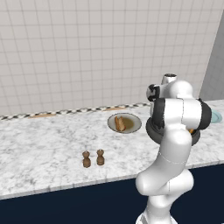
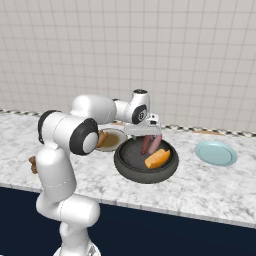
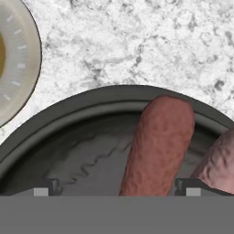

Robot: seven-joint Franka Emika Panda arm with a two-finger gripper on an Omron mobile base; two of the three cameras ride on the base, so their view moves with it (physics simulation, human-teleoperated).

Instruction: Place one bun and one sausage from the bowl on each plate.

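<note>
Gripper: our gripper (image 2: 151, 136) hangs just over the bowl's far side, jaws spread wide, a sausage between them, not yet gripped. In the hand view the two fingertips (image 3: 45, 188) stand either side of a sausage (image 3: 157, 146), which reads to us as lining up a grasp.
Bowl: the bowl (image 2: 131, 169) sits right in front of us on the counter, between the two plates, so either is a short carry. It holds two sausages (image 2: 151, 144) side by side at the back and one bun (image 2: 157, 159) nearer the front.
Brown plate: the beige-rimmed plate (image 1: 135, 124) lies just beside the bowl on our left. We see a bun (image 1: 119, 123) on it; whether a sausage lies there too, we cannot tell.
Teal plate: the teal plate (image 2: 216, 153) lies to our right, apart from the bowl, and looks bare. We judge its share is not yet served.
Shakers: two small brown shakers (image 1: 93, 158) stand together near the front edge, well left of the work.
Counter: white-grey marble (image 1: 39, 148), dark front below.
Room: pale tiled wall (image 2: 175, 55) behind, checkered trim at its foot.
</note>
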